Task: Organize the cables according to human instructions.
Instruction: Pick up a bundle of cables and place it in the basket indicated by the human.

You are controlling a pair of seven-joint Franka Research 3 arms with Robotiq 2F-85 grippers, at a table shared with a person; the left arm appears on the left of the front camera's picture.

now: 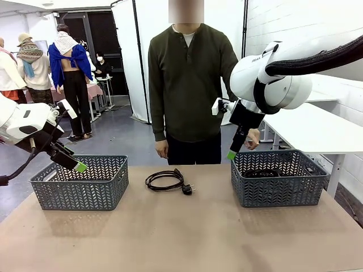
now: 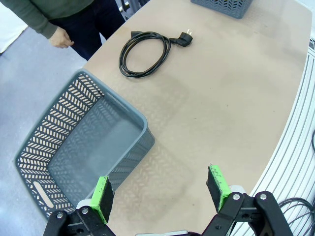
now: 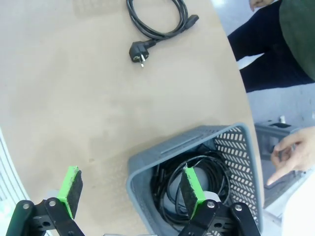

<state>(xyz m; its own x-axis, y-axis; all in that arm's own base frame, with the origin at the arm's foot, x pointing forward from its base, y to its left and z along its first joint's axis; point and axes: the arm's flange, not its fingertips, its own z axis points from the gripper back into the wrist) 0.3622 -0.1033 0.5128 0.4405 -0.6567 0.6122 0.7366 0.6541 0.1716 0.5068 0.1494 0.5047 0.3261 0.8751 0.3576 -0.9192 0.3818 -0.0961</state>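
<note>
A single coiled black cable (image 1: 165, 180) lies flat near the middle of the tan counter (image 1: 181, 238), its plug (image 1: 188, 189) at the coil's near right edge. This cable serves as the landmark for the rest.

To the left of the cable stands a grey lattice-walled basket (image 1: 80, 184); in the left wrist view its inside (image 2: 93, 147) looks bare. To the right of the cable stands a matching grey basket (image 1: 278, 178), and the right wrist view shows black cables (image 3: 197, 182) coiled inside it; how many bundles lie there cannot be told.

The left gripper (image 1: 76, 165) hangs above the left basket's near rim, well left of the cable. In the left wrist view its green pads (image 2: 102, 196) stand wide apart with nothing between them. The right gripper (image 1: 232, 153) hangs above the right basket's near left corner, to the right of the cable and above it. In the right wrist view its pads (image 3: 189, 189) are spread wide and hold nothing, one over the counter and one over the basket.

Beyond the cable, at the counter's far edge, stands the human (image 1: 187, 85) in a dark olive long-sleeved top, both hands lowered. One hand (image 1: 162, 149) hangs behind the cable; the other hand (image 1: 253, 137) is near the right basket's far side, beyond the right gripper.

Dark lettering is printed on the right arm's white housing (image 1: 266, 79); it is cut off and too small to read for certain.
</note>
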